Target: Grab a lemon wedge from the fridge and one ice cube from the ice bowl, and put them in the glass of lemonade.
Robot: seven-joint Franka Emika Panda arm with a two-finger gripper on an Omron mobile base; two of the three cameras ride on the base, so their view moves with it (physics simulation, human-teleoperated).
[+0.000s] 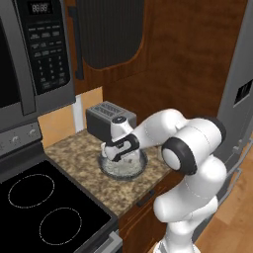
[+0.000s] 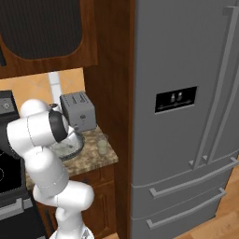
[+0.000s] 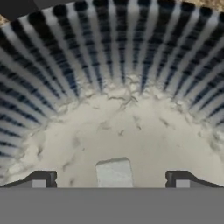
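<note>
Down at the bottom of the hand view we've got the gripper [image 3: 110,179] spread wide, with a pale ice cube [image 3: 114,172] sitting between the tips, not clamped. All around it is the ice bowl [image 3: 109,61], ribbed wall up top. From the right base view the glass of lemonade [image 2: 101,146] sits center-left on the counter [image 2: 93,158], fridge [image 2: 186,56] filling the right
</note>
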